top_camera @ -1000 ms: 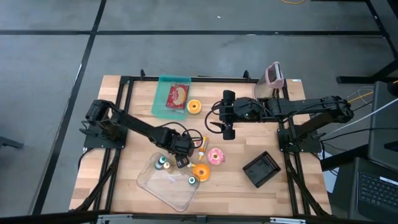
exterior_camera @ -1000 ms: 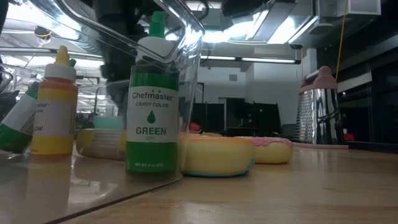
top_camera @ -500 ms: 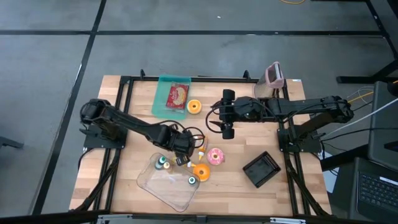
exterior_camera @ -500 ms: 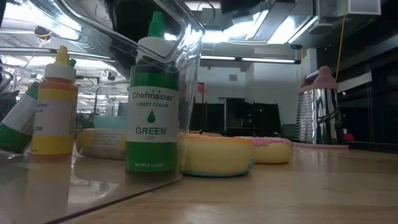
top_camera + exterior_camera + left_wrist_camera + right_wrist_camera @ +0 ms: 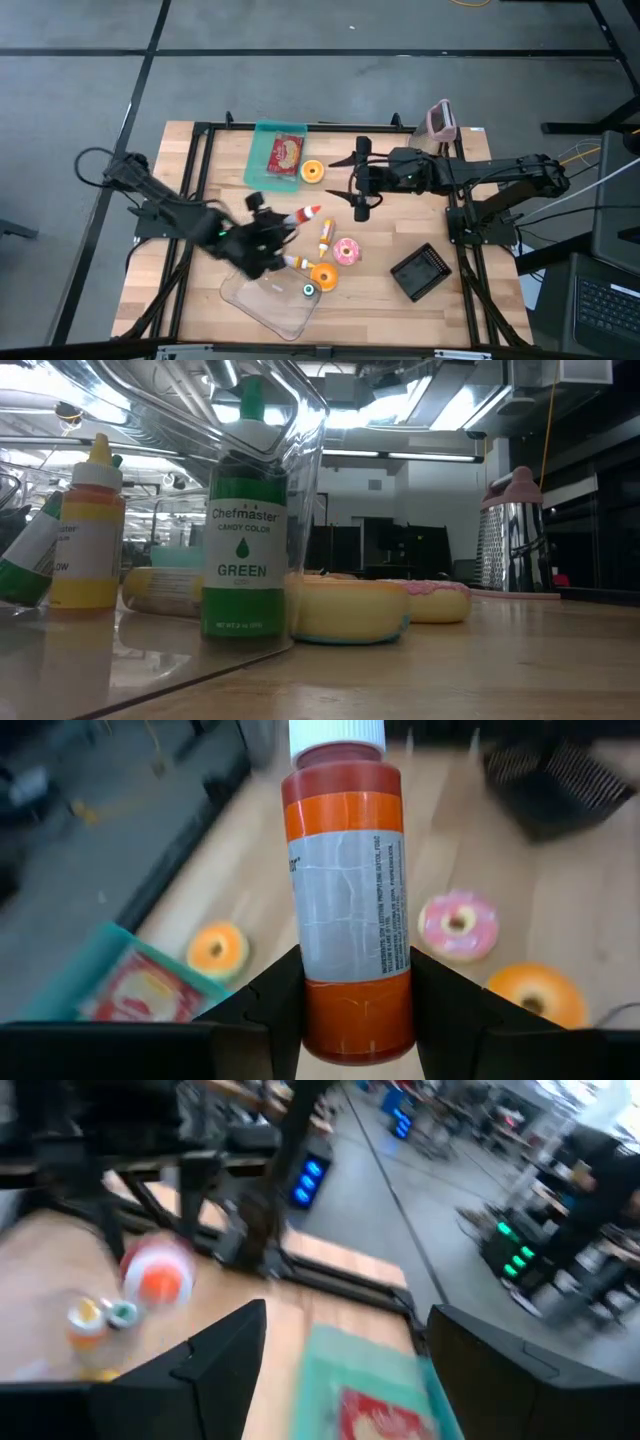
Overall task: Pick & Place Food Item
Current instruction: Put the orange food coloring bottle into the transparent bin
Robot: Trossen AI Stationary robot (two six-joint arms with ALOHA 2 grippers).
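Left arm has pulled back off the clear tray since a second ago, lifting the red bottle out with it; right arm has swung its wrist toward the teal tray.

Left gripper [image 5: 272, 226] is clamped on the red bottle [image 5: 303, 214] by its base, bottle tilted with its white cap pointing away from the clear tray [image 5: 262, 300], held above the table [image 5: 460, 310] just beside that tray's far edge. Left wrist view: bottle [image 5: 347, 910] sits between both fingers [image 5: 270, 1005]. Right gripper [image 5: 352, 184] hovers with jaws wide, nothing in them, well apart from the clear tray. Green bottle [image 5: 244, 525] stands upright in the clear tray, yellow bottle [image 5: 90, 530] beside it. Orange donut [image 5: 323, 275] touches the clear tray's corner, pink donut [image 5: 347, 250] near it, another yellow bottle [image 5: 325, 235] lying between. Second orange donut [image 5: 312, 171] sits by the teal tray [image 5: 262, 160].
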